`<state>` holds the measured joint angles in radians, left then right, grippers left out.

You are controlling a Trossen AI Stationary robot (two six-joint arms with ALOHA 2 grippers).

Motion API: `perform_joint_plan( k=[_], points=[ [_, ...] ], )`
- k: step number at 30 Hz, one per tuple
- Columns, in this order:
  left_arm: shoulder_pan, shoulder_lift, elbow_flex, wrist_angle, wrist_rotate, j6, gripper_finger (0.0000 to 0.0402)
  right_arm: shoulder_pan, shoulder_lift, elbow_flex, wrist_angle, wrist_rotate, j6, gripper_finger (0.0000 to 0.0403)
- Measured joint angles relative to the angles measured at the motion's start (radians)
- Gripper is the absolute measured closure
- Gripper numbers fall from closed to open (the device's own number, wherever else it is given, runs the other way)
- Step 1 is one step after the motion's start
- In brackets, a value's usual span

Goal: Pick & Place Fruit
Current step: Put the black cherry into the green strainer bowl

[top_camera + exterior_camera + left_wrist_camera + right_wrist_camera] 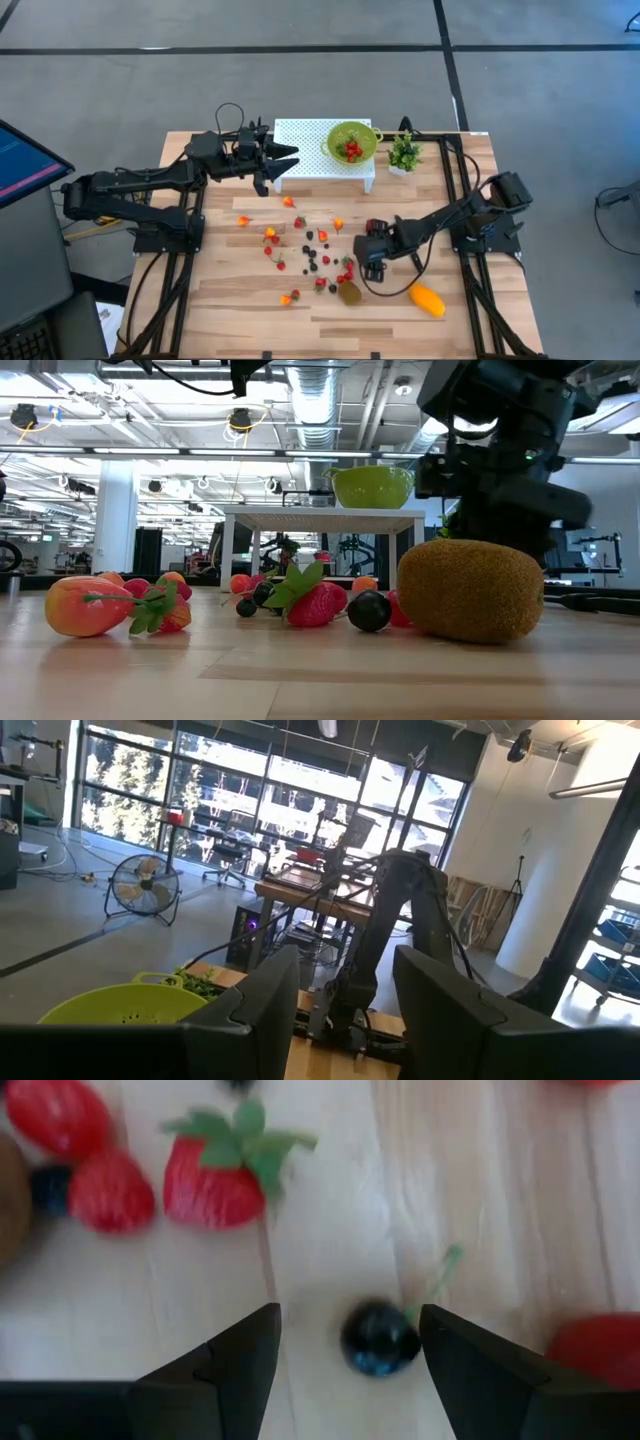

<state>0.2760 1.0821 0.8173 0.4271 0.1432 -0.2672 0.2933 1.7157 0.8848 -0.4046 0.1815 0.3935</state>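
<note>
1. Landmark: white perforated stand [322, 152] at tabletop [240, 310] far edge, carrying green colander [351, 141] with red fruit inside.
2. Left hand [290, 156]: raised at stand's left end, fingers [268, 1005] apart, nothing between them; colander rim just beyond in left wrist view.
3. Right hand [372, 268]: low over tabletop, well in front of stand, toward its right end; fingers [240, 1355] spread wide, empty, a dark berry [380, 1340] on the wood between them, untouched.
4. Fruit: small red, orange and dark pieces [312, 252] scattered in front of stand, from its left end to the right hand; strawberry [215, 1180] near the dark berry.
5. Kiwi [349, 293]: farther from stand than the right hand, just beside it, close to several berries.
6. Mango [427, 299]: farther from stand than the kiwi, off to the right, apart from other fruit.
7. Potted plant [404, 156]: touching or just beside stand's right end.
8. Open room: bare wood along the near edge and the near left corner, well away from stand.
</note>
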Motion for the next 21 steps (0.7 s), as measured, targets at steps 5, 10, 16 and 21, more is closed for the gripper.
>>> perform_joint_plan(
  k=[5,10,16,21],
  points=[
    [0.000,0.000,0.000,0.000,0.000,0.000,0.0243,-0.019,0.000,0.000,0.026,0.001,0.026,0.0169],
    [0.000,0.000,0.000,0.001,0.000,0.000,0.0243,-0.021,0.000,0.000,-0.013,0.001,0.026,0.0179],
    [0.000,0.000,0.000,0.001,0.000,0.000,0.0243,-0.021,0.000,0.000,-0.047,0.001,0.026,0.0198],
    [0.000,0.000,0.000,0.001,0.000,0.000,0.0243,-0.021,0.000,0.000,-0.020,0.002,0.023,0.0214]
  ],
)
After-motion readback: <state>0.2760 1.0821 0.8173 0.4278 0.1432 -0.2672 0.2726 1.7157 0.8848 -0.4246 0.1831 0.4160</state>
